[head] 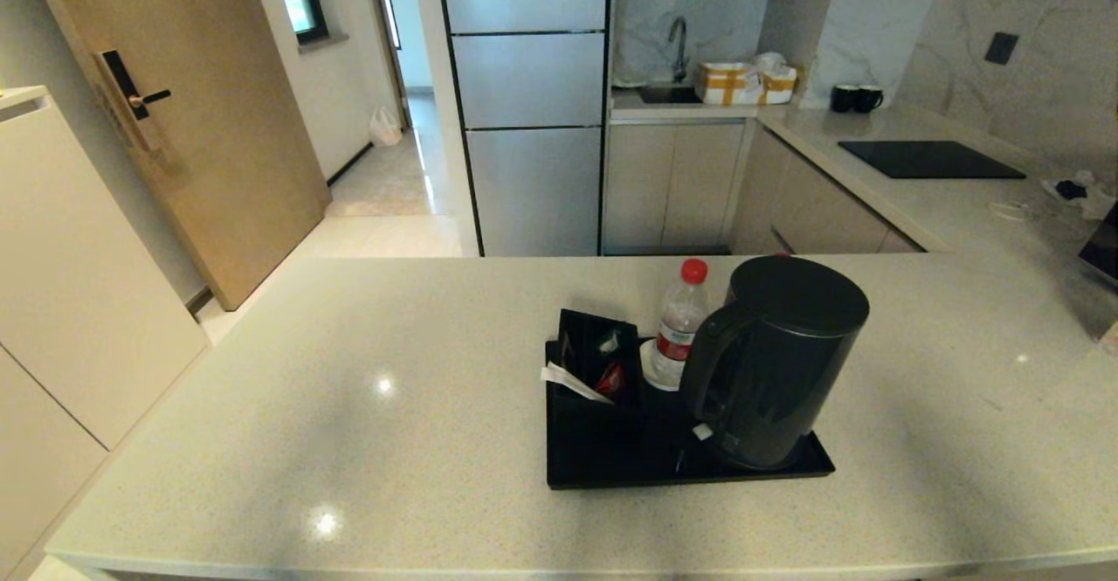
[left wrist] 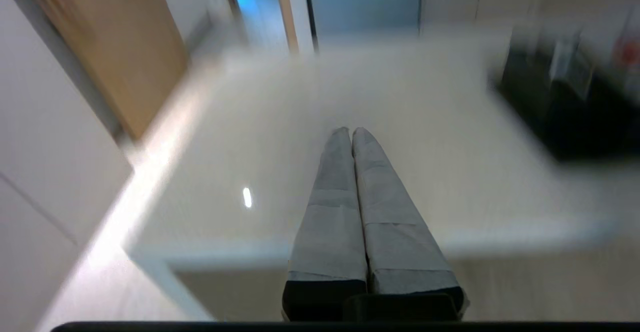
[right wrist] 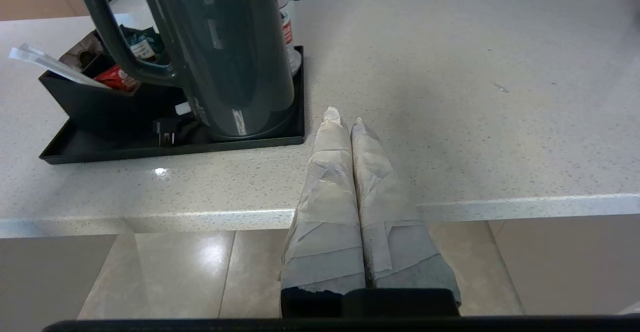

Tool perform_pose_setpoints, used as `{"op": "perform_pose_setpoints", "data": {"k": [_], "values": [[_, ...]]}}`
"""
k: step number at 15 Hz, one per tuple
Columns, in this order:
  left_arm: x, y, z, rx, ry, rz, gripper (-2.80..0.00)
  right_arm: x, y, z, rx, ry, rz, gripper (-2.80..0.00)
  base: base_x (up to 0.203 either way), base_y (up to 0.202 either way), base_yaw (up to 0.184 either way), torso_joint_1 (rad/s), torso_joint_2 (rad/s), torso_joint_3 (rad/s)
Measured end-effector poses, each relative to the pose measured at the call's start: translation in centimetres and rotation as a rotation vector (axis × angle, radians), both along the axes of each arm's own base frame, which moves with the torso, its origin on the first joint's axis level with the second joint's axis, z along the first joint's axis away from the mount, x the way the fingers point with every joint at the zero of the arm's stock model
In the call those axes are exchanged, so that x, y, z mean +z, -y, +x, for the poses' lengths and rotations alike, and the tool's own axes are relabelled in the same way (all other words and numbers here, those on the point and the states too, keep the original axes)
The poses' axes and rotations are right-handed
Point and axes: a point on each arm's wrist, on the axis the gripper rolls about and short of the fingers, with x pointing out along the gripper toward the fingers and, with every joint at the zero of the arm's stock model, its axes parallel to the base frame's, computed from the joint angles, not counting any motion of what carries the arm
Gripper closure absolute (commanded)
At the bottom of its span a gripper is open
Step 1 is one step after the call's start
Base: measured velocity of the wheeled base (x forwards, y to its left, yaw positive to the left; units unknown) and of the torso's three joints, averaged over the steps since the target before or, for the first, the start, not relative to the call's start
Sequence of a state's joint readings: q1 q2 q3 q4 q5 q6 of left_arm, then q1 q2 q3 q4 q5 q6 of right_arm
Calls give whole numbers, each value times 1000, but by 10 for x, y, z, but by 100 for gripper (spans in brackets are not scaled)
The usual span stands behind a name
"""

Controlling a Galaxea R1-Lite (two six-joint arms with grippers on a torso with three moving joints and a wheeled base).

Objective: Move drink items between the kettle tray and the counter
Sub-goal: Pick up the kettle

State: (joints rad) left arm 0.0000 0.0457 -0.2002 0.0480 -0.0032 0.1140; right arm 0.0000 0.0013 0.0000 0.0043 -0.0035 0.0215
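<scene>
The counter (head: 349,441) is stretching across the lower half of the head view, pale, speckled and catching small spots of light. A black tray (head: 611,463) is lying flat on it, a little right of centre in the frame. No other object is showing directly on this stretch of stone. Toward the upper right of the frame, a second run of countertop (head: 961,205) is meeting it at a corner, and there a black hob (head: 930,159) is sitting flush with two mugs (head: 856,98) standing beyond it.
</scene>
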Motion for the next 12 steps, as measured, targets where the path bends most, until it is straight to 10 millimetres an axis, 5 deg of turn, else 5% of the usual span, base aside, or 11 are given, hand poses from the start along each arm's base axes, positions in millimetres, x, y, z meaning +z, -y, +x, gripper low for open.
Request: {"op": "perform_pose_setpoints", "data": {"k": [2,5,9,12], "values": [[42,0,-7,0,60,-7,0,0,0,0,0,0,0,0,0,0,0,0,0,0],[65,-1,-8,77,40,-18,0,0,0,0,1,-1,0,0,0,0,0,0,0,0],[59,-5,-15,310,-142,-46,0,0,0,0,2,0,-3,0,0,0,0,0,0,0],[55,-4,-13,236,-158,-45,0,0,0,0,2,0,-5,0,0,0,0,0,0,0]]}}
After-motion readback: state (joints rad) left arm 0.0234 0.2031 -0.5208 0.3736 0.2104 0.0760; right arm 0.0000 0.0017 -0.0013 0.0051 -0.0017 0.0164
